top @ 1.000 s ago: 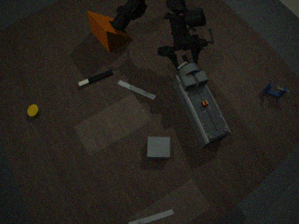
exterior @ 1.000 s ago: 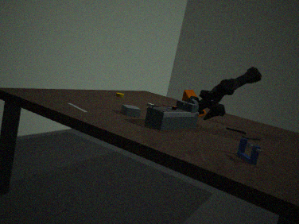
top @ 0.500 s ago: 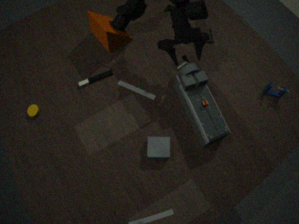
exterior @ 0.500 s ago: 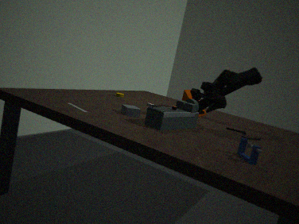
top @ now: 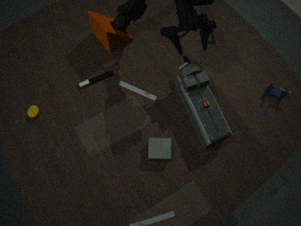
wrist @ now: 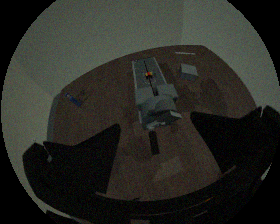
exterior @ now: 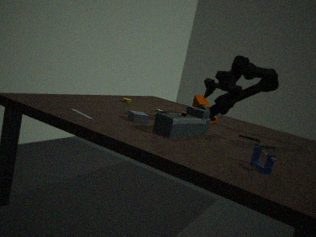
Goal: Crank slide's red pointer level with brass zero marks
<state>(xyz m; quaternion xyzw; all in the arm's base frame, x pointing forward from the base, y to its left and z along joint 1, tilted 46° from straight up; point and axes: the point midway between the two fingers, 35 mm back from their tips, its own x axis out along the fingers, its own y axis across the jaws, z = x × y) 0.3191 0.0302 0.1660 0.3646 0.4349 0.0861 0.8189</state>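
The pincer [top: 194, 53] [exterior: 207, 91] [wrist: 155, 121] was spread wide and empty, the crank handle [top: 186, 59] [wrist: 154, 143] released just beyond its tips, while the red pointer's [top: 206, 103] [wrist: 148, 74] exact alignment farther out could not be confirmed.

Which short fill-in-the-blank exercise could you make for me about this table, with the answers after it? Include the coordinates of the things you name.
1. The end effector [top: 194, 51] [wrist: 155, 121] is ____, with nothing between its fingers.
2. The round disc [top: 33, 111] [exterior: 127, 100] on the table is coloured ____.
3. The wedge-like block [top: 105, 32] [exterior: 201, 100] near the arm is coloured ____.
4. The small U-shaped bracket [top: 277, 92] [exterior: 262, 161] [wrist: 74, 100] is coloured ____.

Missing words: open; yellow; orange; blue.
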